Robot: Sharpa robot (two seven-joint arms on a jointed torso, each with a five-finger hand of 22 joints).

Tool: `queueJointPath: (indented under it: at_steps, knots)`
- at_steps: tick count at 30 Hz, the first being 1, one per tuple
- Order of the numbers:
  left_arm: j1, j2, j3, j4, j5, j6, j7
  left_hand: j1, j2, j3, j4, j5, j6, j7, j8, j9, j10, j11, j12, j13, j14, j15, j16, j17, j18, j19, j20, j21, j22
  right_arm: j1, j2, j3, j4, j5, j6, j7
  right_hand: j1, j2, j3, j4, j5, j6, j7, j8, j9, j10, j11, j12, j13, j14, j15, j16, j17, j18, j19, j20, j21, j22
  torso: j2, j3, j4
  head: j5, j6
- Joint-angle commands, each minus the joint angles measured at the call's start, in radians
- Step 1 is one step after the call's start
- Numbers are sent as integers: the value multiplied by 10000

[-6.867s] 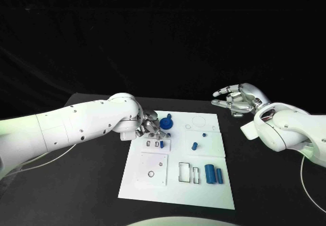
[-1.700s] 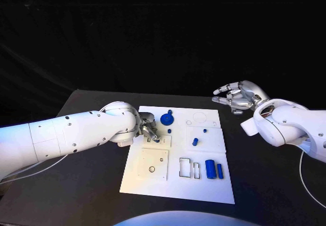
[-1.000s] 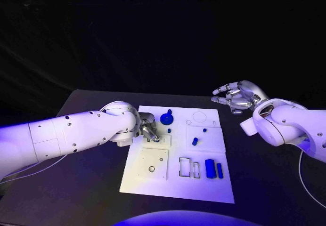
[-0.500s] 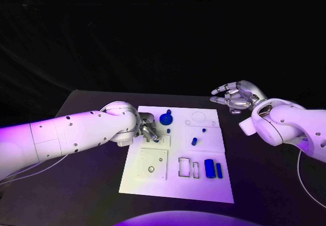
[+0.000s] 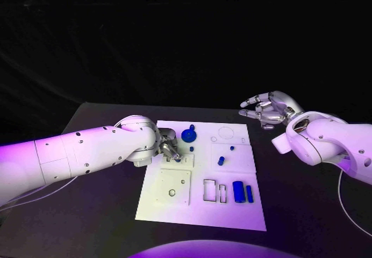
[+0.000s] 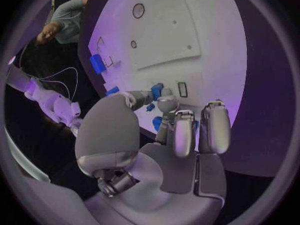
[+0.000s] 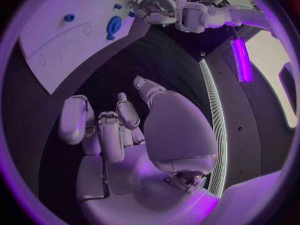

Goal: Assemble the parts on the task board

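The white task board (image 5: 174,207) lies in the middle of the black table. My left hand (image 5: 169,148) hovers low over its upper left corner. In the left wrist view the thumb and a finger pinch a small blue part (image 6: 156,90) beside a rectangular slot (image 6: 182,89). A round blue piece (image 5: 189,136) sits just right of that hand. A small blue capsule (image 5: 221,160) lies mid-board, and two blue cylinders (image 5: 238,192) lie at the lower right. My right hand (image 5: 267,110) hangs off the board's far right corner, fingers apart and holding nothing.
The board carries raised white plates with holes (image 5: 172,192) and empty rectangular outlines (image 5: 210,190). Black table (image 5: 93,215) surrounds the board on every side. From the right wrist view the board (image 7: 50,40) and the round blue piece (image 7: 114,25) lie well ahead of the right hand (image 7: 115,130).
The left hand has stayed at the board's upper left, its fingers shifting only slightly. The right hand has hardly moved. The whole picture has shifted a little.
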Motion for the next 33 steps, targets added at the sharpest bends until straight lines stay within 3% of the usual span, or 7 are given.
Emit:
queueJointPath:
  at_steps: [1, 5, 8, 12, 17, 21, 33]
  knots:
    - [-10, 66, 0, 22, 91, 234, 66, -54, 81, 1943, -1907, -49, 57, -124, 45, 25, 16, -38, -42, -26, 958, -90, 42, 2399, -98, 34, -56, 33, 25, -7, -3, 0, 12, -25, 116, 53, -115, 20, -21, 46, 25, -53, -12, 33, -9, -33, -19, -41, -9, 620, -77, -57, 1018, 206, -77, -1, -55, -9, -5, 2, -1, -1, -15]
    - [-10, 78, 0, -1, 92, 302, 62, -154, 85, 1860, -1836, -82, 37, -130, 53, 49, 20, -39, -42, -48, 958, -92, 41, 2398, -99, 33, -62, 28, 25, -7, -8, 0, 14, -25, 117, 54, -115, 20, -21, 46, 25, -53, -12, 33, -9, -33, -19, -41, -9, 620, -77, -57, 1018, 206, -77, -1, -55, -9, -6, 3, 1, -18, -11]
    - [-10, 85, 0, -14, 93, 361, 61, -444, 32, 1518, -1575, -94, 25, -175, 69, 97, 39, -61, -7, -74, 959, -105, 44, 2403, -102, 38, -71, 15, 31, -8, -15, 0, 16, -25, 118, 58, -112, 13, -17, 51, 40, -57, -14, 42, -11, -46, -21, -52, -27, 615, -79, -66, 995, 211, -89, -3, -81, -26, -9, 3, 1, -21, -21]
    - [-10, 88, 0, -24, 94, 408, 64, -796, -103, 663, -1049, -135, 108, -245, 27, 91, 21, -111, 63, -96, 958, -142, 39, 2399, -105, 49, -102, -10, 36, -8, -25, 0, 16, -25, 118, 62, -115, 10, -17, 55, 41, -59, -14, 44, -12, -59, -21, -63, -41, 613, -80, -70, 986, 217, -104, -3, -107, -45, -7, -1, 2, -30, -10]
    - [-9, 90, 0, -42, 95, 455, 68, -879, -142, -114, -567, -157, 214, -259, -37, 57, 23, -122, 194, -23, 958, -155, 39, 2400, -104, 53, -124, -36, 26, -8, -30, 0, 17, -25, 116, 63, -120, 6, -20, 59, 42, -61, -13, 46, -13, -71, -20, -73, -55, 610, -80, -74, 976, 218, -105, -4, -112, -48, -9, -2, 4, -22, -17]
    - [-9, 93, 0, -63, 95, 476, 69, -1036, -122, -1083, 21, -165, 324, -264, -54, 49, 38, -122, 323, 70, 959, -156, 40, 2403, -96, 41, -129, -72, -11, -9, -32, 0, 17, -25, 99, 58, -135, 0, -24, 72, 43, -66, -13, 49, -15, -72, -19, -74, -57, 609, -80, -77, 972, 220, -110, -4, -124, -55, -9, -3, 5, -24, -10]
    - [-10, 98, 0, -97, 95, 448, 75, -1258, 48, -1818, 170, -179, 376, -247, -104, 29, 43, -108, 405, 109, 960, -149, 41, 2406, -98, 56, -128, -86, -4, -24, -41, 0, 13, -23, 83, 65, -142, 7, -21, 85, 47, -69, -12, 55, -17, -75, -20, -76, -62, 604, -80, -85, 953, 222, -116, -5, -137, -63, -8, 2, -3, -15, -7]
